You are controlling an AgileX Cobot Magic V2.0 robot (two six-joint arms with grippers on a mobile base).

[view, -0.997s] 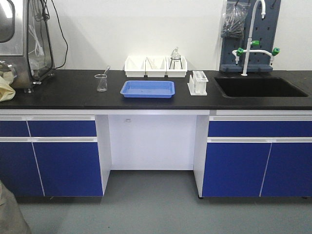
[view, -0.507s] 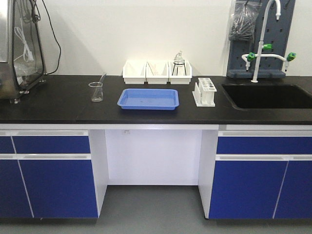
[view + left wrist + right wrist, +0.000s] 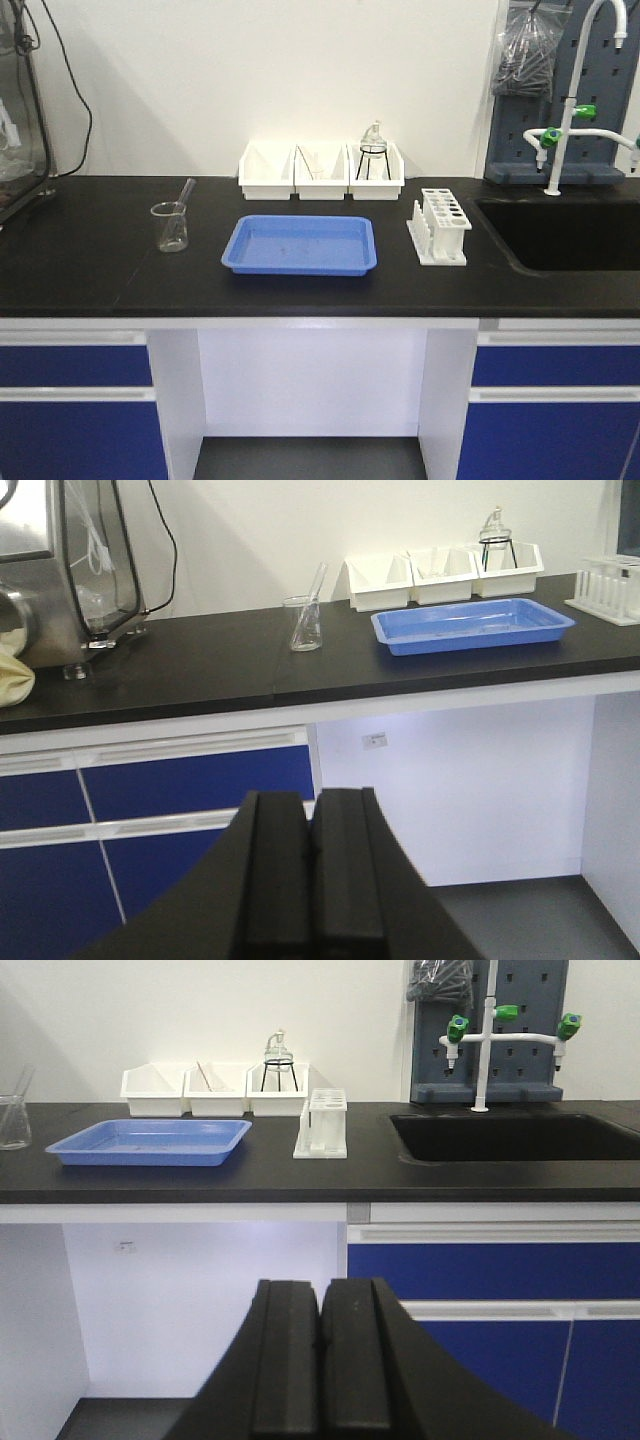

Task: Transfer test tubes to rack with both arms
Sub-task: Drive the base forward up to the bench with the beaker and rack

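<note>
The white rack (image 3: 440, 228) stands on the black bench to the right of a blue tray (image 3: 300, 245). It also shows at the far right of the left wrist view as the rack (image 3: 610, 585), and mid-bench in the right wrist view as the rack (image 3: 322, 1125). I cannot make out any test tubes from this distance. My left gripper (image 3: 310, 798) is shut with nothing in it, low in front of the cabinet doors and well short of the bench. My right gripper (image 3: 322, 1285) is also shut and empty, below bench height facing the knee space.
A glass beaker (image 3: 170, 227) holding a rod stands left of the tray. Three white bins (image 3: 320, 170) line the wall, the right one holding a flask on a tripod (image 3: 373, 150). A sink (image 3: 570, 235) with a faucet (image 3: 565, 120) lies right; a steel apparatus (image 3: 60, 570) left.
The whole view has closed in on the bench: the bench, tray and rack are larger and lower in the frame, and most of the floor has dropped out of view. Nothing on the bench has moved.
</note>
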